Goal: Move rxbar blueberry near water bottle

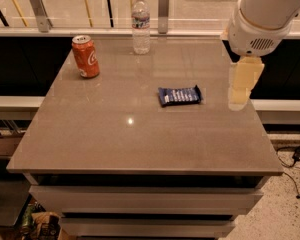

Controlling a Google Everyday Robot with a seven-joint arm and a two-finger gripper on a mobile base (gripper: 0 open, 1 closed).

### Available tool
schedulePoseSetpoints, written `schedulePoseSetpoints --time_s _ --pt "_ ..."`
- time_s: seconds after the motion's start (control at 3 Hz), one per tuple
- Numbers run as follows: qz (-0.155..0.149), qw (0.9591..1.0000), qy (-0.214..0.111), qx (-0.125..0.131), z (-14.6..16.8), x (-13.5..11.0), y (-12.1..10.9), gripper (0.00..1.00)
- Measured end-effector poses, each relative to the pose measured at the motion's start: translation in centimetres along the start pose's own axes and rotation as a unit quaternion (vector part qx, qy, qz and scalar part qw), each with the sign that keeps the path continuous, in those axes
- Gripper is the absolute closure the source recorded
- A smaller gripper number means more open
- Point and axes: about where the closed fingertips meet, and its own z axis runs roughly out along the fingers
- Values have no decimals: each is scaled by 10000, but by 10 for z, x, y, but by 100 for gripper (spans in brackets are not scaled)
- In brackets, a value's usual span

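Observation:
The rxbar blueberry (179,95) is a dark blue wrapped bar lying flat on the grey table (115,144), right of centre. The water bottle (140,24) is clear with a white cap and stands upright at the table's far edge, near the middle. My gripper (238,100) is cream-coloured and hangs point-down from the white arm (262,14) over the table's right side. It is a short way to the right of the bar, apart from it, and holds nothing that I can see.
An orange-red soda can (85,56) stands upright at the far left of the table. A railing with metal posts (163,6) runs behind the far edge. Drawers (140,199) sit under the tabletop, and a cable (295,156) lies on the floor at the right.

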Motion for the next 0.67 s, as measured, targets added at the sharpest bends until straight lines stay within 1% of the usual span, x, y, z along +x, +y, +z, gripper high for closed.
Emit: schedulePoseSetpoints --time_s 0.33,0.67 --pt "-275 9991 -264 -179 22 -8 -6 0" --pt "-512 9958 -578 -502 42 -18 -13 0"
